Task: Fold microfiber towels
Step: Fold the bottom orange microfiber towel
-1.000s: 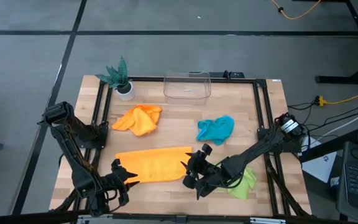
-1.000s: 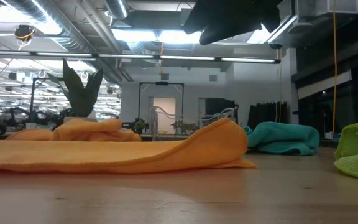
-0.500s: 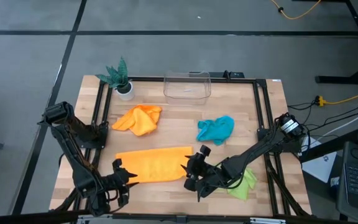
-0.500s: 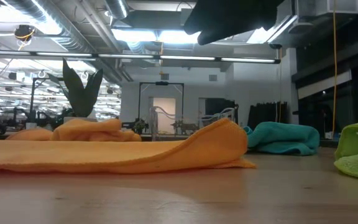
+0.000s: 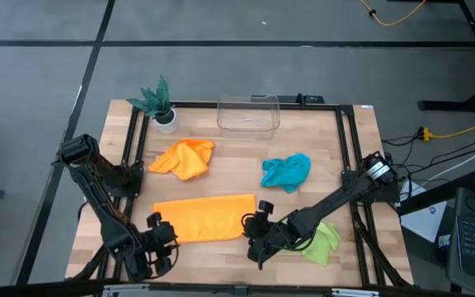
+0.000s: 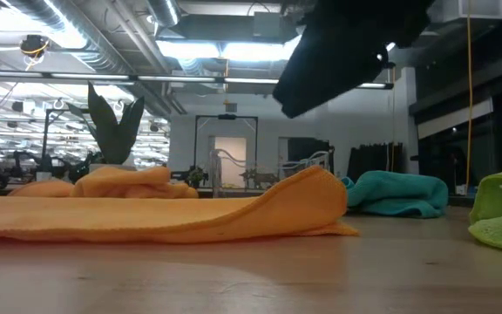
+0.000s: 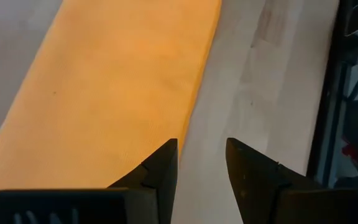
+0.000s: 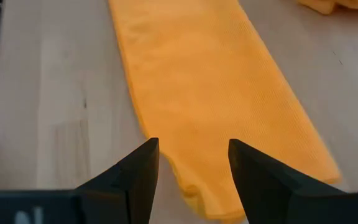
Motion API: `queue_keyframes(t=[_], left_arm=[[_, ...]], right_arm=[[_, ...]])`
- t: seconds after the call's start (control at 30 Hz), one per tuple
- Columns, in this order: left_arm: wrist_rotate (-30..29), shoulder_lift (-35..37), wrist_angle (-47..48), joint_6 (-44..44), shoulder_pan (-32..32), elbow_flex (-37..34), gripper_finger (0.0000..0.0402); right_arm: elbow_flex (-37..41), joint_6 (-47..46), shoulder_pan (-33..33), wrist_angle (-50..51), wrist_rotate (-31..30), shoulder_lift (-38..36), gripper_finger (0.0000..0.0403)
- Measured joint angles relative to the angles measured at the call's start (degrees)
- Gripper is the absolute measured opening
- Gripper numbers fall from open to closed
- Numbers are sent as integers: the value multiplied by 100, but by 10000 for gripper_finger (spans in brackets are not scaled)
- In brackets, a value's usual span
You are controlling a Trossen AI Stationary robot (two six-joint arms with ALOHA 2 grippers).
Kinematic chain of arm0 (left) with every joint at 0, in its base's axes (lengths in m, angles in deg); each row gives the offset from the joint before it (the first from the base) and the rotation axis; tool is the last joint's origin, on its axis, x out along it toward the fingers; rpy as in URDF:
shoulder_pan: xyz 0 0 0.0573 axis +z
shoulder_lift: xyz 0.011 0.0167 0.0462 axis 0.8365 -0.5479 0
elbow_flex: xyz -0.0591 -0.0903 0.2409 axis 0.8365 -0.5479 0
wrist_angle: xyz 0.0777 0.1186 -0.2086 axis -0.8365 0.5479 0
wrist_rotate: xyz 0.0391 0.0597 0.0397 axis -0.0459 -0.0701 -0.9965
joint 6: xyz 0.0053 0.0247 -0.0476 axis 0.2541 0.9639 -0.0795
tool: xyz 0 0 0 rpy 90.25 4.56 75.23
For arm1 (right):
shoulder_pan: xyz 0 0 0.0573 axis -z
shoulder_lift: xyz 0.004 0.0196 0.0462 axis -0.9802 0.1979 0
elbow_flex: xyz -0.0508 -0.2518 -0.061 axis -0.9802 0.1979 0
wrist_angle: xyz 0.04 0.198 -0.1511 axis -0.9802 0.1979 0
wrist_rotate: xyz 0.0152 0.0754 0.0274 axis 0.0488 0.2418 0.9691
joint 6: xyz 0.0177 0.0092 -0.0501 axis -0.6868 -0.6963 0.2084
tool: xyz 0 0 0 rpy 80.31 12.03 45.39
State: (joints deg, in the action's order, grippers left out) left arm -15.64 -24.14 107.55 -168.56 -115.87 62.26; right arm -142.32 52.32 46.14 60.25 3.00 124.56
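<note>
Nearest, at the desk's (image 5: 237,264) front edge: left tool (image 5: 157,233) drawn slightly back from the flat orange towel's (image 5: 204,218) left end, jaws parted, empty. Right tool (image 5: 254,227) shifted lower and nearer the towel's right end, jaws parted over the cloth, gripping nothing. Beside it, green towel (image 5: 324,241). Farther back, unchanged: crumpled orange towel (image 5: 184,158), teal towel (image 5: 287,172).

We see the lime green towel (image 5: 323,242) partly hidden beneath the right arm, and cut off in the low view.
</note>
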Motion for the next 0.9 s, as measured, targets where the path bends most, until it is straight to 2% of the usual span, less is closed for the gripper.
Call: queue_keyframes(t=[0.17,0.33,0.57,0.7,0.9], left_arm=[[107,0,373,-472,25,-1,128],[740,0,924,-1075,23,-2,128],[693,0,1012,-1295,68,-2,128],[655,0,1035,-1307,91,-2,139],[682,0,1228,-1306,86,-2,181]], right_arm=[[3,31,4,-31,-148,-3,196],[3,-25,20,-14,-162,-5,196],[2,-144,41,-20,-202,-7,198],[1,-149,75,-18,-113,-7,221],[1,-152,107,-18,-99,-7,273]])
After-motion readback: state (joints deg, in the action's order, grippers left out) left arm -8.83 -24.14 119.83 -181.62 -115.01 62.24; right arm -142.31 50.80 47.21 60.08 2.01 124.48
